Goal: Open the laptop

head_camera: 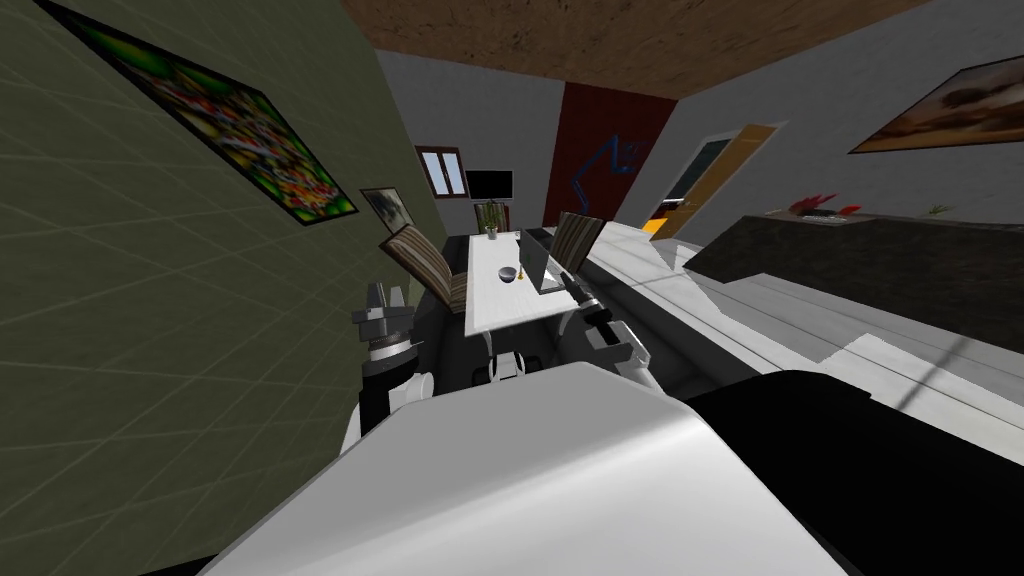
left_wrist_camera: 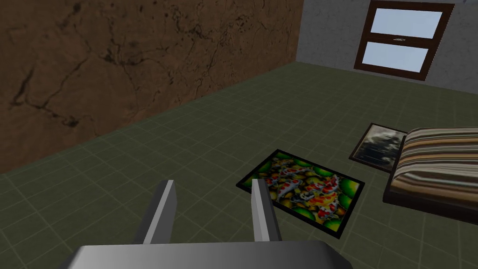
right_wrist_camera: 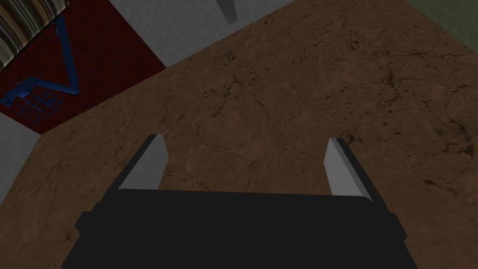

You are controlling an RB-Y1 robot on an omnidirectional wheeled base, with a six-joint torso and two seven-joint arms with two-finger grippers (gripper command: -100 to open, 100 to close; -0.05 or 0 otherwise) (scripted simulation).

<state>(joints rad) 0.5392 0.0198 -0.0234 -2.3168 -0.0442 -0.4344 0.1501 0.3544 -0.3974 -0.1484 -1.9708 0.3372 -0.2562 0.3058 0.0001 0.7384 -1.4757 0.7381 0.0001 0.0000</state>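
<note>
Long white bench [head_camera: 490,300] runs from near to far, ahead. Striped chairs stand at its sides, one left [head_camera: 425,262], one right [head_camera: 578,238]. Laptop [head_camera: 534,260] sits on the bench's right side, toward the near end; its grey lid appears raised, detail too small to confirm. Right end effector [head_camera: 568,278] [right_wrist_camera: 245,140] is just right of the laptop, fingers wide apart, empty. Left end effector [head_camera: 385,292] [left_wrist_camera: 212,187] is left of the bench, well apart from the laptop, fingers apart, narrower, empty. Small bowl [head_camera: 508,274] sits just left of the laptop.

No legible text, labels, numbers or signs anywhere
</note>
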